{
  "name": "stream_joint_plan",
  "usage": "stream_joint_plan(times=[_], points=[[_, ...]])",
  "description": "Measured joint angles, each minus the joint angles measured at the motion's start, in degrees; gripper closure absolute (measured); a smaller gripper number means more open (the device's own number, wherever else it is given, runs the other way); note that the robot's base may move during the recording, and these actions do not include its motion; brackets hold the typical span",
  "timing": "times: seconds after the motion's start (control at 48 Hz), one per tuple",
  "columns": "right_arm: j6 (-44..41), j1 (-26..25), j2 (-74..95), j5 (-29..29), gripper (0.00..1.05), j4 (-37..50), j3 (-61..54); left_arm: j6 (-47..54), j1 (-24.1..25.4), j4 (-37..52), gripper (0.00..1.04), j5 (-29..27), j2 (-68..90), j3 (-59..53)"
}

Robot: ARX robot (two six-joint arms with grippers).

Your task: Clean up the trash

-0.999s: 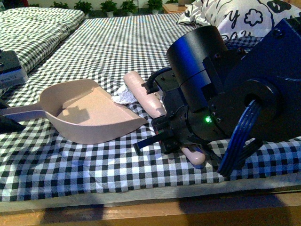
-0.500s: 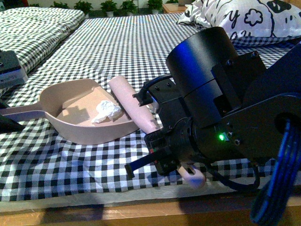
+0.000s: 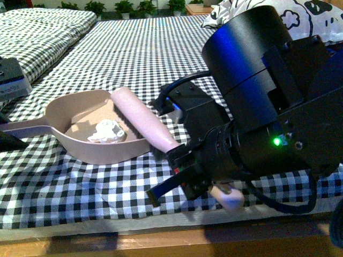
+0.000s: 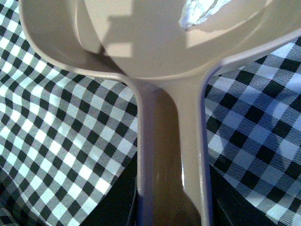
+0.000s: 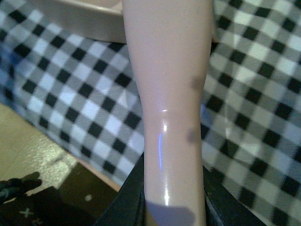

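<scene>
Since the right arm fills most of the near-right side of the front view, start there: the right gripper (image 3: 201,179) is clamped on the pink handle of the brush (image 3: 144,120), with the rounded butt end poking out just past the jaws toward the near edge of the bed. The right wrist view backs that up, dark jaw edges sit tight on either side of the handle (image 5: 171,117). Holding it that far back gives the brush head enough reach to lie across the mouth of the dustpan (image 3: 80,115), like a gate.

A bit farther in and to the left, the trash (image 3: 107,131), a small crumpled white wad, sits inside the pan on its floor, just left of the brush head. So the sweeping part looks basically done to me.

The left gripper (image 4: 171,207) is at the pan's long handle (image 4: 169,141), which runs off to the left edge of the front view. Dark jaw parts flank the handle on both sides, so I'd say it's gripping it, probably to keep the pan from sliding on the checkered cloth (image 3: 161,53) while the brush pushes against it.

Far back there's a patterned pillow (image 3: 300,13) at the right.
</scene>
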Motion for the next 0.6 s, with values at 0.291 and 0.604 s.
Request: stream_joint_plan(times=[0.291, 0.604], points=[[0.50, -7.45, 3.21, 6.43, 0.85, 1.97, 7.80, -0.02, 0.00, 0.00, 0.78, 0.02, 0.00, 0.00], [3.52, -16.22, 5.90, 7.67, 0.85, -1.36, 18.99, -0.02, 0.00, 0.00, 0.78, 0.00, 0.00, 0.00]])
